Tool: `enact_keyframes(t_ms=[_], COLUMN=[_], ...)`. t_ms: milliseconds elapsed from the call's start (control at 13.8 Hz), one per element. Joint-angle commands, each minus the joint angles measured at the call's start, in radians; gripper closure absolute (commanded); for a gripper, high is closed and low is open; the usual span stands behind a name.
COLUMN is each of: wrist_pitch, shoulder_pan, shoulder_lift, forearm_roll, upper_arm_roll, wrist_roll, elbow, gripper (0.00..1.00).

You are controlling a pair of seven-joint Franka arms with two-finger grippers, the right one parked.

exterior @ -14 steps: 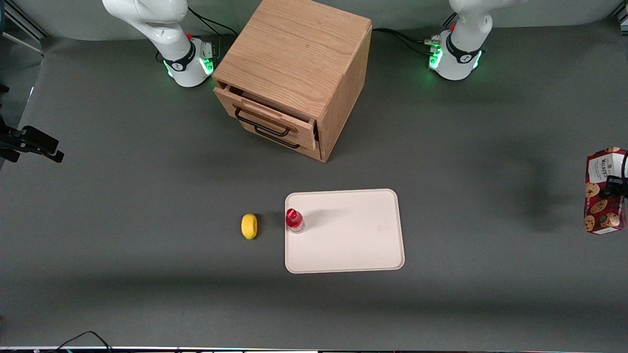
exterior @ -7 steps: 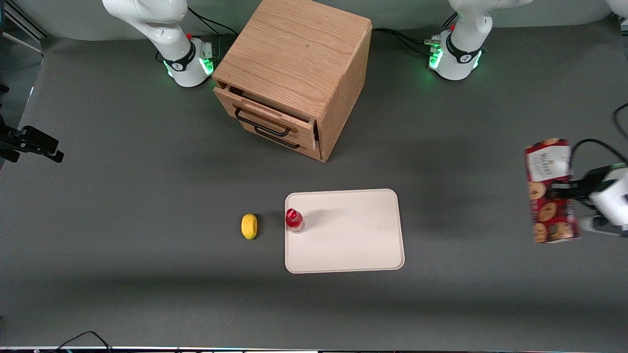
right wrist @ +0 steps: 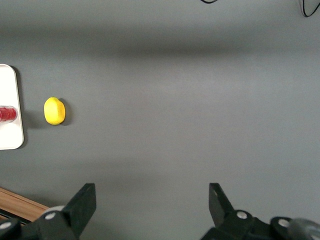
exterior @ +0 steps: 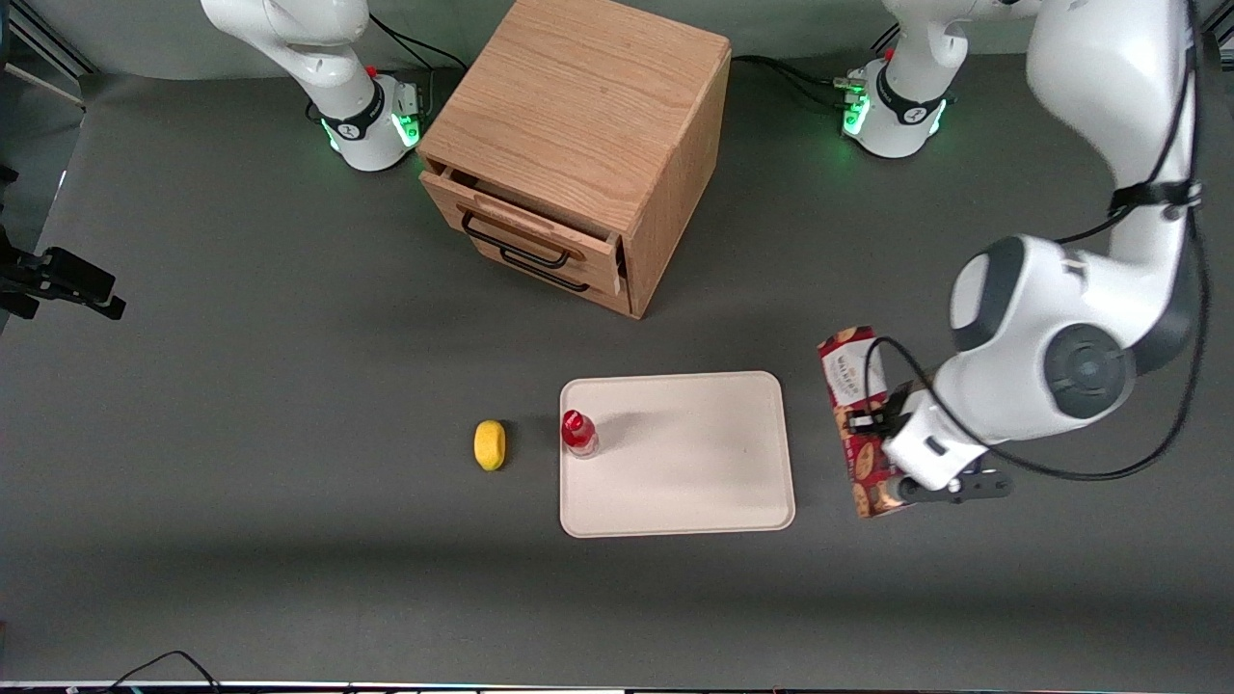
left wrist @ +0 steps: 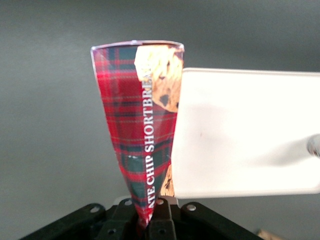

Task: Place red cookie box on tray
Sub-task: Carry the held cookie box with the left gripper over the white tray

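Gripper (exterior: 872,421) clamping box (exterior: 858,424) mid-length, fingers closed on it, holding it above bare table just beside tray (exterior: 675,501), at working arm's end. Tartan carton reading "…ATE CHIP SHORTBREA…" (left wrist: 148,135), cookie pictures; white-label end pointing away from front camera, long axis running along tray's short edge. Tray lying flat, cream, round-cornered, bearing red-capped bottle (exterior: 578,433).

Wooden drawer cabinet (exterior: 578,145) between the arm bases, I see its top drawer slightly open. Yellow lemon (exterior: 490,444) on the mat beside a red-capped bottle (exterior: 578,433).
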Motion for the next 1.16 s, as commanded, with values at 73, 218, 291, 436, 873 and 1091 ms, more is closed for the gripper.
enact_keyframes(t_ms=[73,218,291,436,873,1091], wrist_pitch=[0.161,0.246,0.292,0.332,0.335,0.341], shoulder_pan=[-0.068,-0.091,-0.102,-0.108,-0.114,-0.113], shoulder_lift=[0.091,0.139,0.15,0.187,0.219,0.222], forearm_roll=[0.105,0.165,0.167,0.197,0.204,0.202], upper_arm_roll=[-0.027,-0.028,-0.028,-0.028,-0.027,-0.027], wrist_roll=[-0.155,-0.199,-0.213,-0.215,-0.213,-0.215], elbow=[-0.024,-0.058,-0.078,-0.097,-0.101,-0.101], gripper=[1.0,1.0,1.0,1.0,1.0,0.0])
